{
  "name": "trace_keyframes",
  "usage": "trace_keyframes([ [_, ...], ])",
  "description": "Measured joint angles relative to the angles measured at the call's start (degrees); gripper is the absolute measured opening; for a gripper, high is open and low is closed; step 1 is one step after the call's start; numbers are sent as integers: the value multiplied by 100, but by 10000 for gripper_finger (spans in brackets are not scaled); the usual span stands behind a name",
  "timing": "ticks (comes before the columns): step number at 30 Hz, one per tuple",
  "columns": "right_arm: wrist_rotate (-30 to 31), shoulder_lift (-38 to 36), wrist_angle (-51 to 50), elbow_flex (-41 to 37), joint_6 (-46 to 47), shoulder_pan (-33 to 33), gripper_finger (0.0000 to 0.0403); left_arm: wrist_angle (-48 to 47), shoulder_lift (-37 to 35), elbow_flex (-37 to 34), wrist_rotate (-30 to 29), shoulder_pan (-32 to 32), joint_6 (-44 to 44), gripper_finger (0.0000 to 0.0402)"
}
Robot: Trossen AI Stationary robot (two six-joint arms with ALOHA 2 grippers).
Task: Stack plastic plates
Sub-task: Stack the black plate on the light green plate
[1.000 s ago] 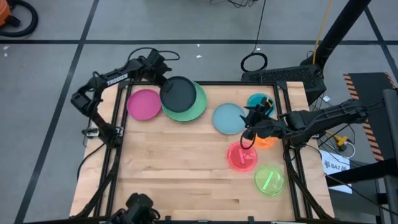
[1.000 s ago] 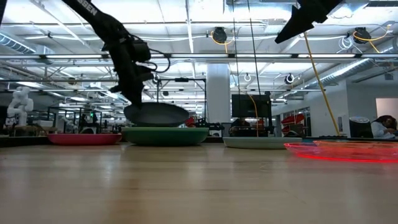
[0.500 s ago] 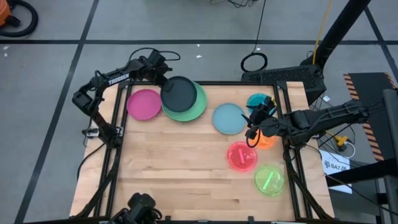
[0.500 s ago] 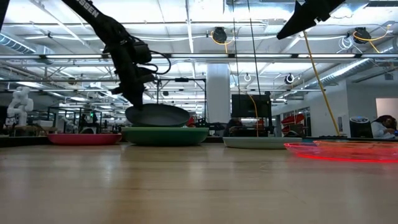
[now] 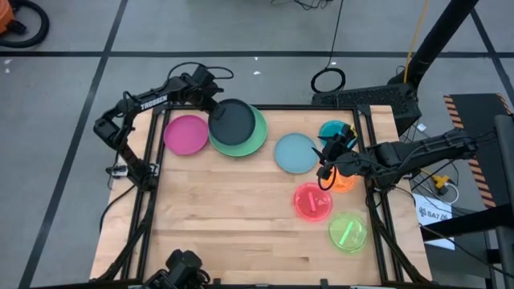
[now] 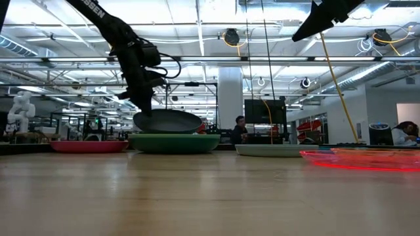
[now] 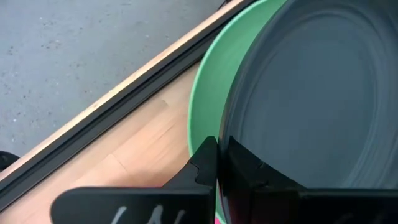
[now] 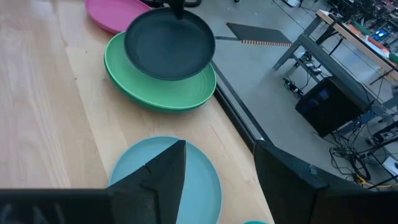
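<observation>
Behind your counter a wide lab hall runs off under ceiling lights, and a person sits at a screen far back. The wooden top carries the plates in two loose groups.

At the far left edge, your left gripper has its jaws pinched on the rim of the black plate; the left wrist view shows the two dark fingers nipping that rim with no gap left. The low view shows the black plate held just above the green plate, tilted slightly, and you cannot tell from it whether the two touch. From above, the black plate overlaps the green one's left part. The magenta plate lies flat just beside the green plate, to its left.

Your right gripper hangs over the right side of the counter, between the pale blue plate and the orange plate. Its jaws stand wide apart with nothing between them, as the right wrist view shows. The teal plate sits near the far right corner, partly under that arm. The pink plate lies nearer the front, and the lime plate lies beyond it toward the front right edge, apart from the pink one.
</observation>
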Motion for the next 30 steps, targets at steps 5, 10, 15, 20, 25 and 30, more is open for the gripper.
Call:
trace_keyframes([
  [5,0,2,0,0,0,0,183,2,0,0,-15,-39,-100,11],
  [10,0,2,0,0,0,0,183,113,0,0,-22,-93,-128,11],
  [15,0,2,-2,0,0,0,183,126,0,0,-28,-122,-137,11],
  [20,0,2,-2,0,0,0,183,124,0,0,-171,-117,-135,11],
  [25,0,2,-2,0,1,0,183,126,0,0,-173,-122,-135,11],
  [30,0,2,-2,0,0,0,183,135,0,0,-173,-117,-135,11],
])
